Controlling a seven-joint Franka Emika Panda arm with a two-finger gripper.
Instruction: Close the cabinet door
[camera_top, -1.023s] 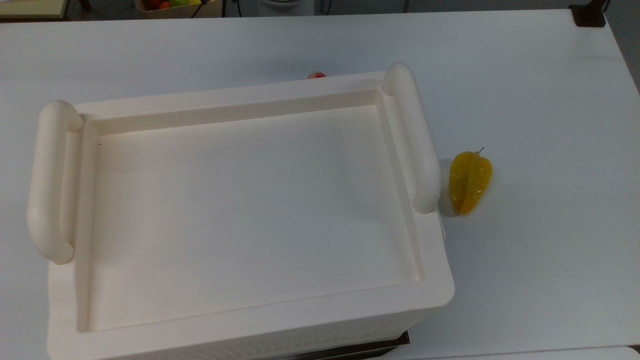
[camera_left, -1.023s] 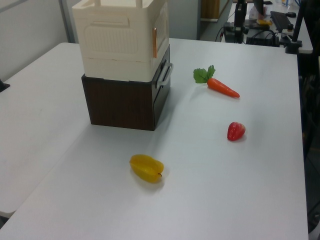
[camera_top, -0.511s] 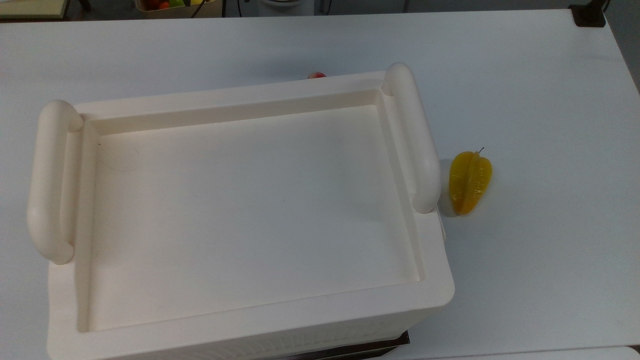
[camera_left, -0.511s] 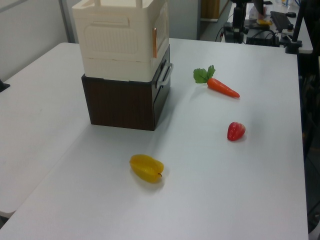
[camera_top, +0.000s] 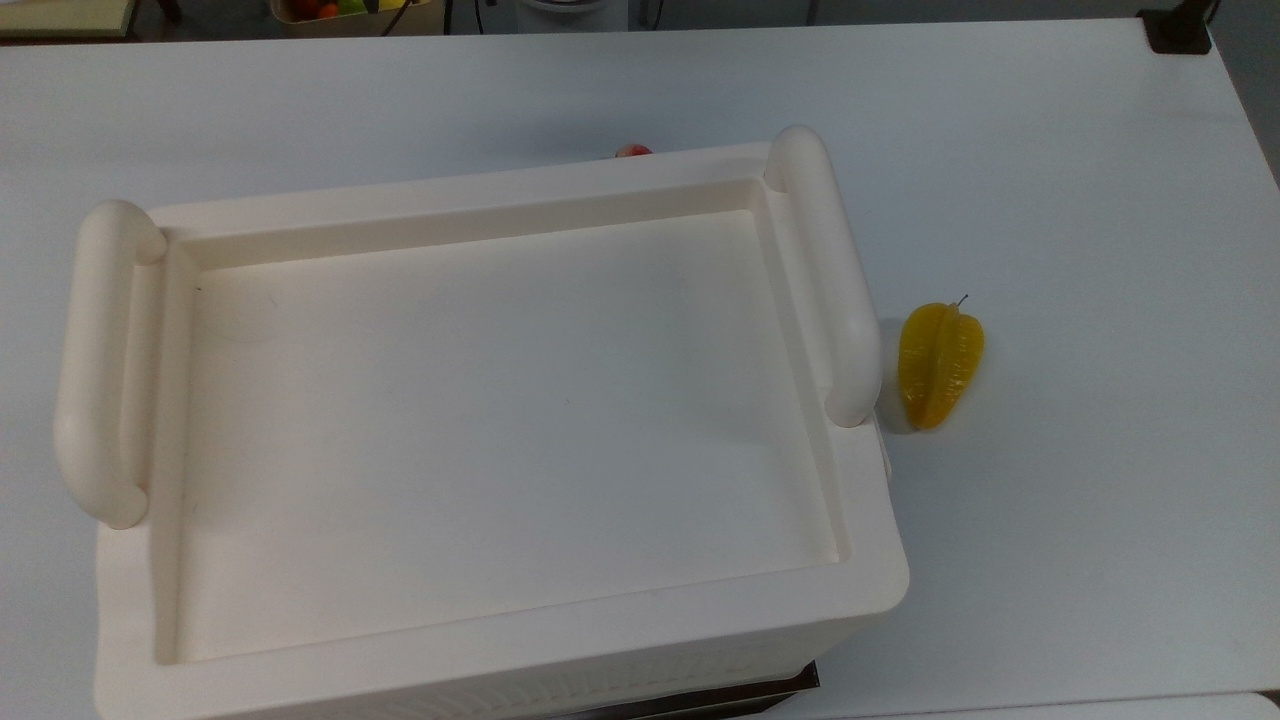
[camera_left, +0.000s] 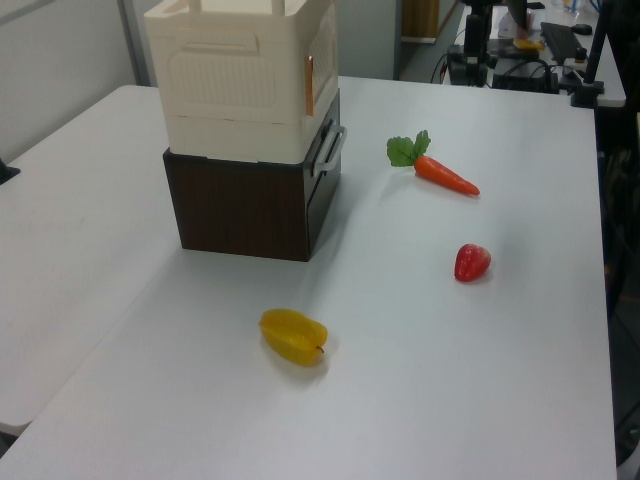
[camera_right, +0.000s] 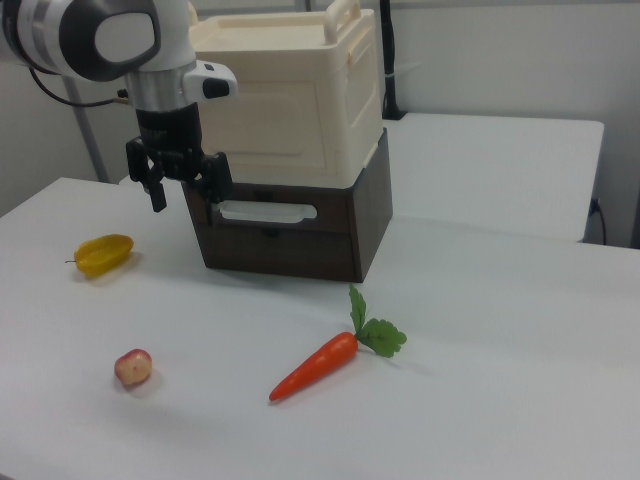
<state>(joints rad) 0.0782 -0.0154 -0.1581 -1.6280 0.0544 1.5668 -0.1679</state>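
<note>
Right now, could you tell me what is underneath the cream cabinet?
The cabinet sits on a dark brown wooden drawer box with a pale handle on its front. The box's inside is hidden.

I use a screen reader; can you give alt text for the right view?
A robot arm's black claw, fingers open, hangs by the front of a cream cabinet stacked on a dark brown drawer unit. A carrot, strawberry and yellow starfruit lie on the white table.
</note>
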